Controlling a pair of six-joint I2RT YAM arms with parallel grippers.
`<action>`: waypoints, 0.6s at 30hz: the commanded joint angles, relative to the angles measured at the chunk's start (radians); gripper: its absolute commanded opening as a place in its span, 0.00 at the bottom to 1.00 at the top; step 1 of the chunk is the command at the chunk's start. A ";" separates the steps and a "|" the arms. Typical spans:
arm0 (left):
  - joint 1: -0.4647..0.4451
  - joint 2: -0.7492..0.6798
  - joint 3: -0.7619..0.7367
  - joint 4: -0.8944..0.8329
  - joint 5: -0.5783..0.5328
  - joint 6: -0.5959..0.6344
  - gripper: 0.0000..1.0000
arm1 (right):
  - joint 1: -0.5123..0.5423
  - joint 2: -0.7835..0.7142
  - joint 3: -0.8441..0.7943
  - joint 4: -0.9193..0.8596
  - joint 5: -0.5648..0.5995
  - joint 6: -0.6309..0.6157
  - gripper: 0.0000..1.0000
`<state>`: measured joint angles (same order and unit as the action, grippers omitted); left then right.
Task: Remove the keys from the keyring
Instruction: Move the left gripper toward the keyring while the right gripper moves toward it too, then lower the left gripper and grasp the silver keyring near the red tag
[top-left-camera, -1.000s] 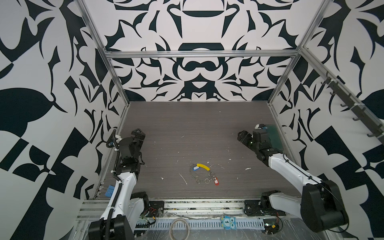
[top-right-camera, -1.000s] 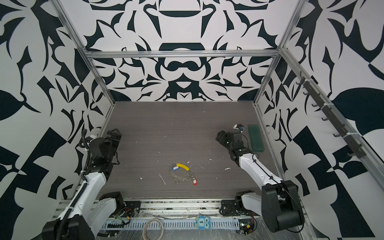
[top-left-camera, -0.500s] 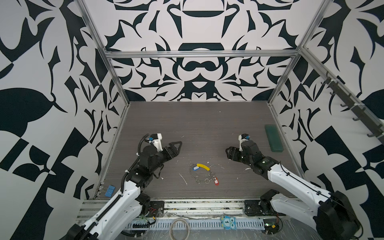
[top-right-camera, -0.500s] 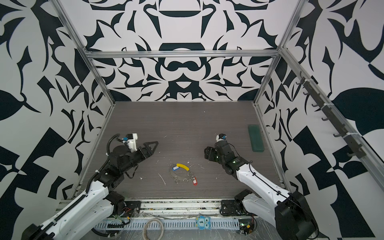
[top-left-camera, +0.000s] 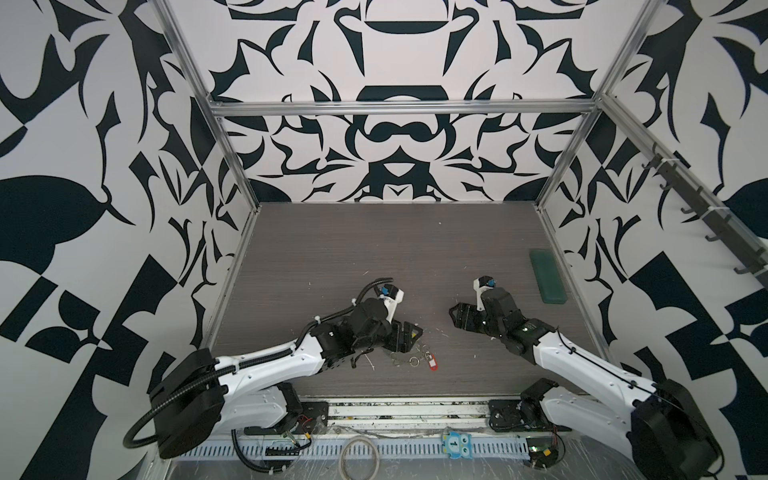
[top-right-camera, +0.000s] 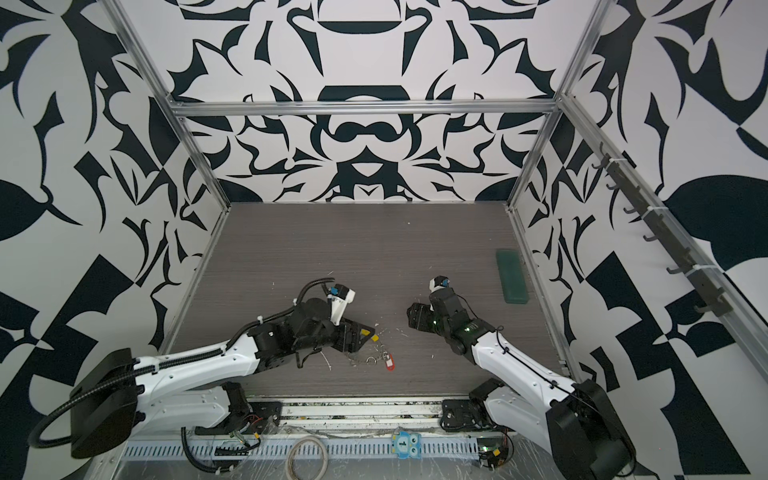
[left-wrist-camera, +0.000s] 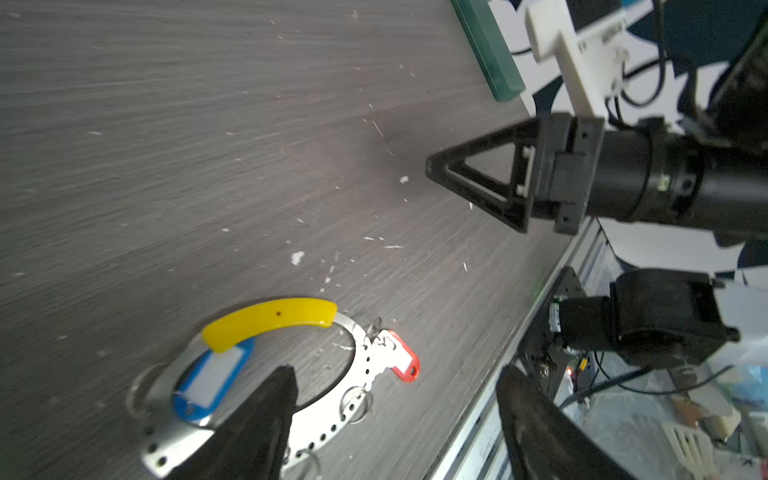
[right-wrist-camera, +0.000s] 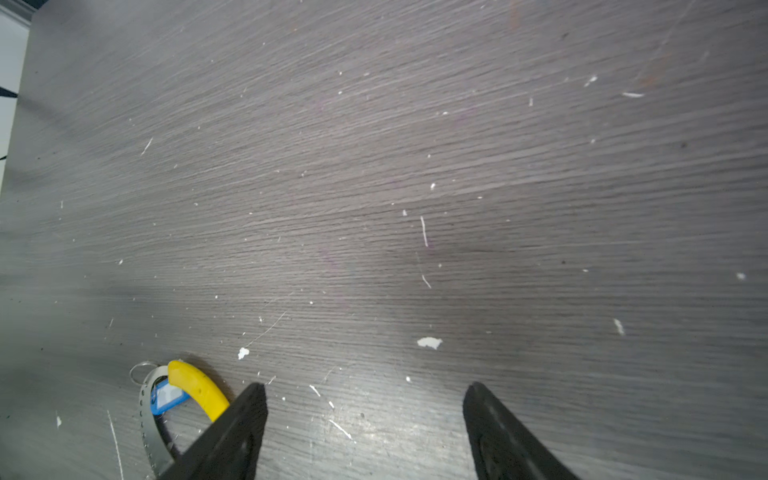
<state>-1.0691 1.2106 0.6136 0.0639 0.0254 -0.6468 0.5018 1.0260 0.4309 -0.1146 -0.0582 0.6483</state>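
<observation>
The keyring (left-wrist-camera: 362, 384) is a thin grey perforated band with a curved yellow section (left-wrist-camera: 270, 319), lying flat near the table's front edge. Of the keys, the blue one (left-wrist-camera: 212, 380) lies inside the loop under the yellow section, and the red one (left-wrist-camera: 402, 360) hangs on the loop's outer side. In both top views the red key (top-left-camera: 433, 362) shows beside the grey loop (top-left-camera: 401, 357). My left gripper (left-wrist-camera: 395, 409) hovers open over the loop, gripping nothing, and covers its yellow part from above (top-left-camera: 405, 334). My right gripper (right-wrist-camera: 365, 401) is open and empty, a short way right of the keyring (top-left-camera: 459, 318).
A green block (top-left-camera: 548, 276) lies by the right wall. A plain beige hoop (top-left-camera: 359, 457) and a small blue figure with eyes sit on the front rail outside the table. White specks litter the wooden tabletop (top-left-camera: 374, 249).
Both arms have swung in from the side walls toward the keyring. The left gripper now stands over the yellow section, its jaws slightly narrower; the right gripper has come nearer the middle.
</observation>
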 joint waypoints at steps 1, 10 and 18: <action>-0.051 0.055 0.074 -0.133 -0.009 0.107 0.70 | 0.006 -0.008 -0.011 0.039 -0.034 -0.024 0.79; -0.080 0.311 0.198 -0.181 0.205 0.239 0.47 | 0.005 0.003 0.000 0.022 -0.050 -0.043 0.78; -0.080 0.371 0.228 -0.186 0.176 0.320 0.34 | 0.005 0.005 0.000 0.016 -0.071 -0.037 0.78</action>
<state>-1.1503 1.5753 0.8284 -0.1024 0.1890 -0.3790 0.5018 1.0351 0.4301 -0.1078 -0.1158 0.6205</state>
